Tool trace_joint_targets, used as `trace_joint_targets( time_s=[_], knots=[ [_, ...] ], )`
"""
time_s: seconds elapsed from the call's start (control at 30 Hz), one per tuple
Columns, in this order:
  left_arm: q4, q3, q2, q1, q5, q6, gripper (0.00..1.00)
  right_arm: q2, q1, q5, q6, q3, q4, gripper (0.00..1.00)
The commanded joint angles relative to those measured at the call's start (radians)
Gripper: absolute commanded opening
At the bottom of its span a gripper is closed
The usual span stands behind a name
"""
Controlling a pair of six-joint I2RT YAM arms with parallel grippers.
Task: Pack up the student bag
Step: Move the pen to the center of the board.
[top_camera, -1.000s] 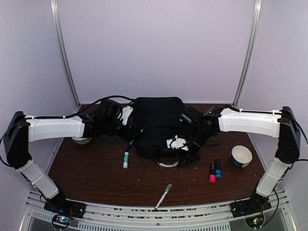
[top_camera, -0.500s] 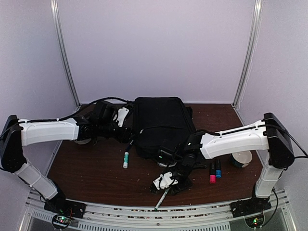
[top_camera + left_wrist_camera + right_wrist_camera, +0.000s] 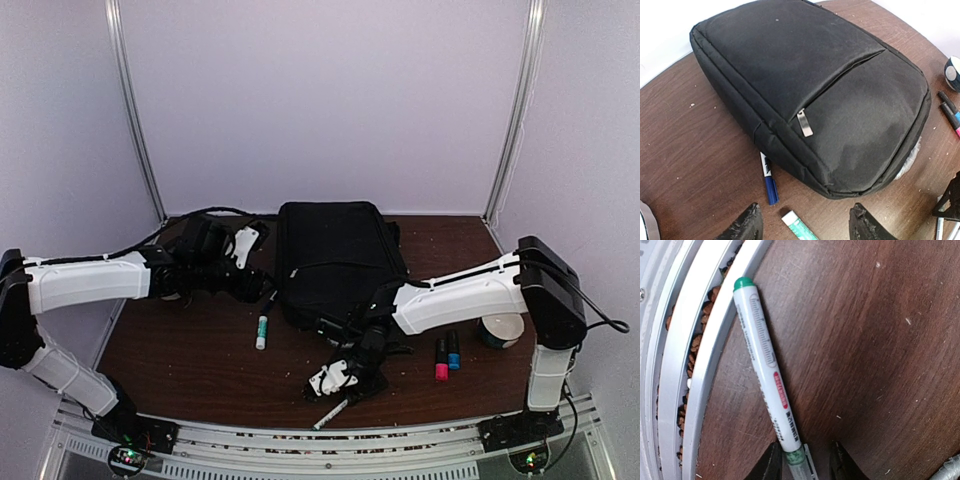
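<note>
The student bag, a large black backpack, lies flat at the back middle of the table, and its front-pocket zipper pull is shut. My left gripper hovers open by the bag's left side. Below its fingers lie a blue marker, partly tucked under the bag, and a green-and-white marker. My right gripper is low at the table's front edge. Its jaws stand open on either side of the clear end of a white green-tipped pen, which rests against one finger.
The pen lies at an angle to the metal rail at the table's front edge, with crumbs in the channel. A pink marker and a blue one sit at the right, near a white bowl partly behind my right arm.
My right arm swung from the bag's front down to the pen by the front rail, and its jaws narrowed a little. The pen shifted toward the rail. My left arm drew back leftward.
</note>
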Motion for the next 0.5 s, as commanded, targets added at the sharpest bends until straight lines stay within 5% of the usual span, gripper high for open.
trace_joint_targets(
  time_s=[0.0,0.17,0.47],
  knots=[
    [0.041,-0.019,-0.027,-0.003,-0.014,-0.005,0.61,0.036,0.004,0.054,0.016,0.021,-0.003,0.32],
    [0.049,-0.033,-0.038,-0.003,-0.019,-0.012,0.61,0.029,-0.001,0.082,0.015,0.009,-0.025,0.15],
    [0.060,-0.023,-0.033,-0.003,-0.011,0.008,0.61,-0.045,-0.074,0.043,0.116,-0.038,-0.040,0.07]
  ],
)
